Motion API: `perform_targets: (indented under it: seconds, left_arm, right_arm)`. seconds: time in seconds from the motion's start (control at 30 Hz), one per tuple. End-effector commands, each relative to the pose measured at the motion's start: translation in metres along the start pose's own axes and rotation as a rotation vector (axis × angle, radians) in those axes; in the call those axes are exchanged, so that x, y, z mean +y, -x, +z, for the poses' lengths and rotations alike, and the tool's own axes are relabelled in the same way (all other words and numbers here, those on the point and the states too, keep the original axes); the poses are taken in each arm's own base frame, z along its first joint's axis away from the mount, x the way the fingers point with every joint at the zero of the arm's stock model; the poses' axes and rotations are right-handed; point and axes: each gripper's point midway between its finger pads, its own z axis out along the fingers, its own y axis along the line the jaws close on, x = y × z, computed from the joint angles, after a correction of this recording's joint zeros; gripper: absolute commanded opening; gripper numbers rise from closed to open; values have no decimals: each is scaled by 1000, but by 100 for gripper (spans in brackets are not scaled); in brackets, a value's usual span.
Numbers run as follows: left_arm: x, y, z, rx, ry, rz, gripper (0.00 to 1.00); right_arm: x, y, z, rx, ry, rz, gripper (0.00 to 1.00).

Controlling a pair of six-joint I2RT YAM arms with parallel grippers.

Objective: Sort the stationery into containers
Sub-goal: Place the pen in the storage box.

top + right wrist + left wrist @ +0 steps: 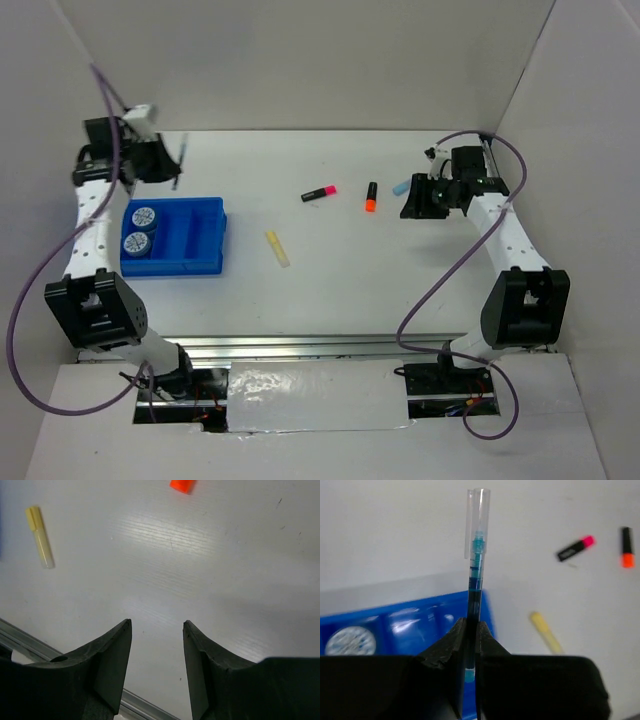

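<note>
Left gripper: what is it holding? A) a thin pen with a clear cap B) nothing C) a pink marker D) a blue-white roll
A: the left gripper is shut on a thin pen with a clear cap, seen over the blue tray.

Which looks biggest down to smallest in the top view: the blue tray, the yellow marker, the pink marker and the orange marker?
1. blue tray
2. yellow marker
3. pink marker and orange marker: too alike to rank.

Bright blue tray (pixel 205 235) — blue-white rolls (pixel 142 216); pink-black marker (pixel 319 193), orange-black marker (pixel 371 196), pale yellow marker (pixel 277 249) — white table (pixel 330 290).
</note>
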Motion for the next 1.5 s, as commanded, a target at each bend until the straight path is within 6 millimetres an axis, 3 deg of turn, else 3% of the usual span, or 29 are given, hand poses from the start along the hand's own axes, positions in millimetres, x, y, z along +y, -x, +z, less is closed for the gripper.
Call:
perform_targets:
  seconds: [0.0, 0.1, 0.23, 0.33, 0.37, 0.47, 0.53, 0.93, 1.27, 1.33, 1.47]
  left_arm:
    - [51, -42, -43, 119, 76, 9, 0]
    - [93, -57, -66, 126, 193, 53, 0]
    - [138, -80, -81, 192, 334, 50, 0]
    - [167, -83, -88, 220, 411, 31, 0]
    - [185, -95, -84, 263, 447, 2, 0]
    - [215, -102, -87, 295, 533, -17, 0]
    - [226, -101, -89, 301, 557, -13, 0]
    - [260, -129, -82, 362, 656, 20, 0]
    - [269, -158, -67, 420, 645, -6, 1]
    - [270, -160, -63, 426, 637, -9, 7]
    - [272, -157, -57, 421, 635, -14, 36]
  right_arm:
    - [16, 8, -4, -50, 20, -57, 52]
    - [20, 4, 1, -37, 32, -59, 53]
    - [24, 3, 3, -34, 37, -71, 52]
    - [24, 0, 4, -32, 34, -78, 52]
    - [24, -1, 5, -29, 36, -80, 52]
    - [25, -1, 3, -25, 43, -87, 52]
    - [26, 2, 2, -33, 47, -95, 52]
    - [28, 8, 5, -23, 69, -87, 52]
    - [21, 3, 5, -15, 58, -79, 52]
    - [22, 3, 5, -15, 60, -79, 52]
    - [20, 4, 5, -17, 56, -77, 53]
